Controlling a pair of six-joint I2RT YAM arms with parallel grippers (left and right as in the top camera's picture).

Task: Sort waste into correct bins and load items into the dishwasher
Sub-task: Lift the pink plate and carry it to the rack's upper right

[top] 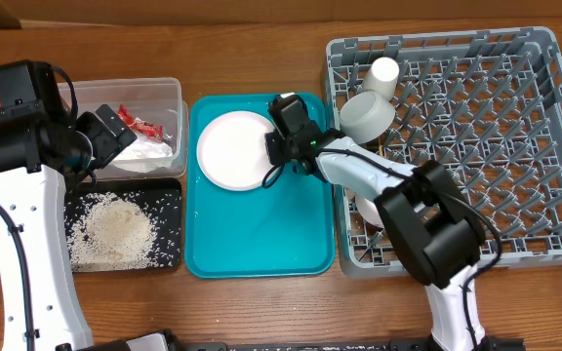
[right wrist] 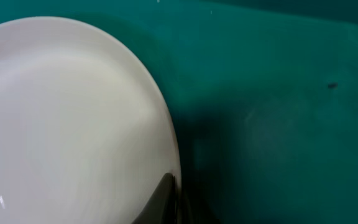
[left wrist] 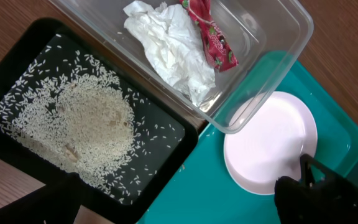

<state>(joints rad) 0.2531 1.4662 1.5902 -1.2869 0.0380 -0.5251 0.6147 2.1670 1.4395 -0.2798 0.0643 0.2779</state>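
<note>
Now my right gripper [top: 271, 161] is closed down on the right rim of the plate [top: 227, 148], one finger lying over its edge. The plate lies in the upper part of the teal tray [top: 261, 234], centre frame. My left gripper [top: 115, 135] stands wide open and empty over the tub [top: 169, 93], upper left.

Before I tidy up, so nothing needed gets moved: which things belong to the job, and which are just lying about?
Job: plate, cup, bowl, dish rack, clear tub, napkin, wrapper, black tray, rice, teal tray.
Lying about: nothing.
</note>
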